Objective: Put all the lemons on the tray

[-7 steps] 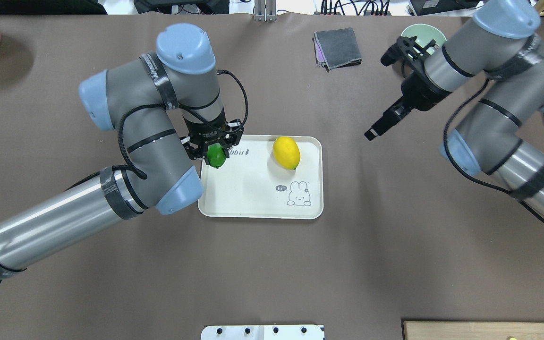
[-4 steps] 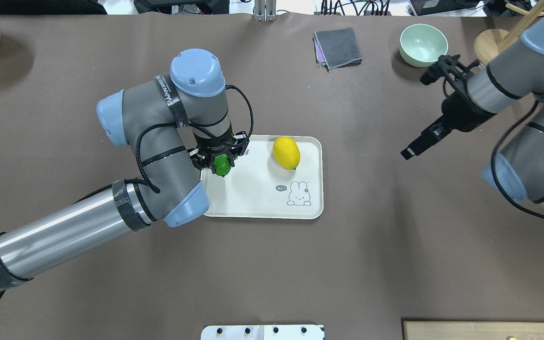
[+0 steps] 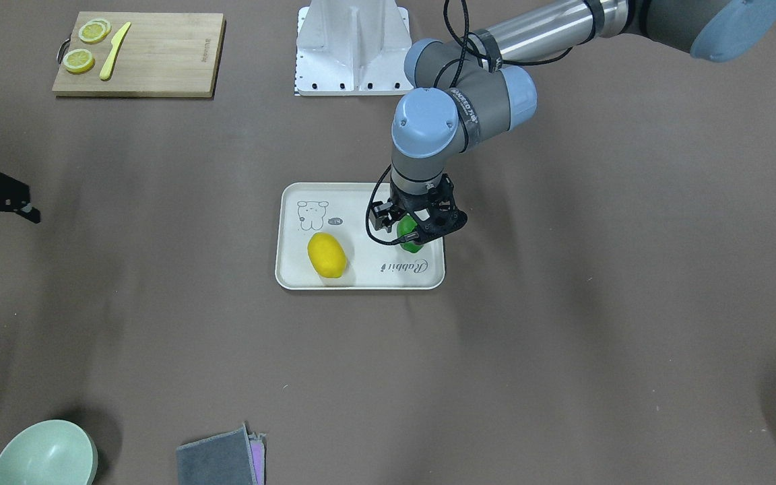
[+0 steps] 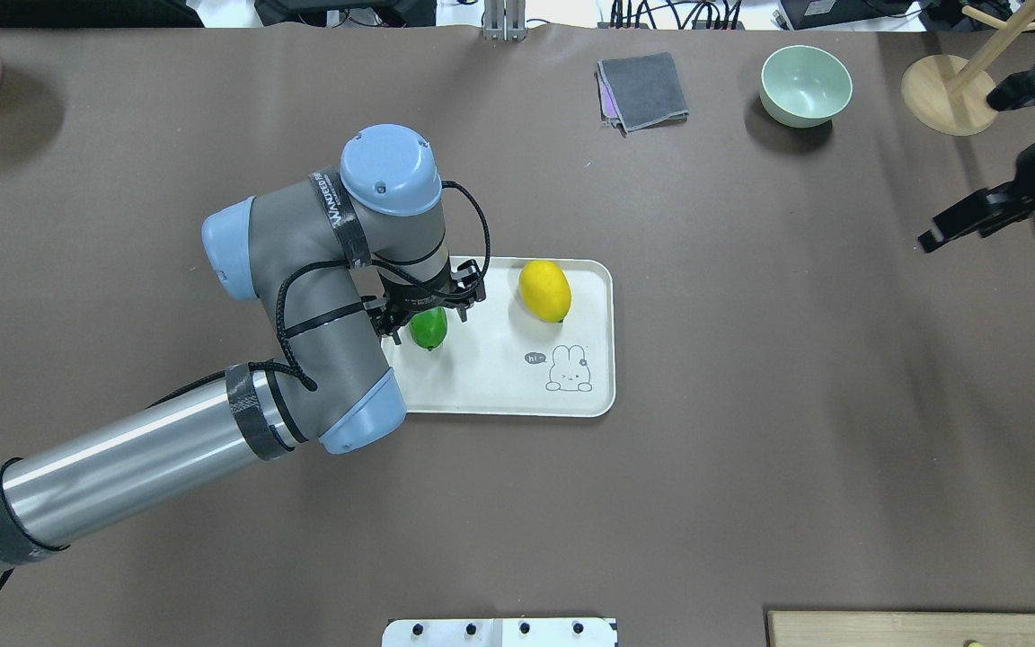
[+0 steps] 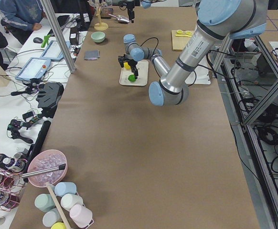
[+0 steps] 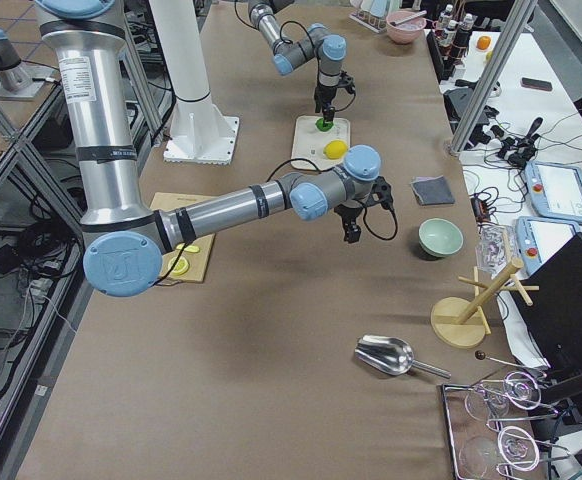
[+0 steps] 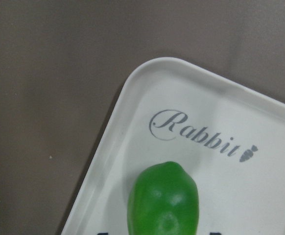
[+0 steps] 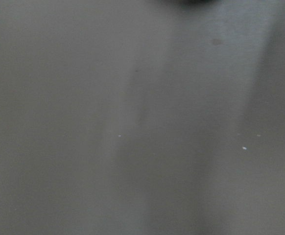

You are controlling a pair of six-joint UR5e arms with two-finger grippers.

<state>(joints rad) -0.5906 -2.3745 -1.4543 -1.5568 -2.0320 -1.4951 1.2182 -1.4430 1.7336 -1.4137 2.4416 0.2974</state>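
Left pincer [image 4: 428, 320] is releasing the green lemon [image 4: 429, 332] beside the tray [image 4: 482, 382] rim; released carelessly, it is risking rolling off.

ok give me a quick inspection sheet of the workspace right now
surface: brown table cover
job's things: yellow lemon on tray; green lemon on tray, between open left fingers
clutter: green bowl, grey cloth, cutting board with lemon slices, scoop
grippers: left opening around green lemon; right gripper off to the side, state unclear
cables: black cable looped above left gripper
surroundings: person nearby
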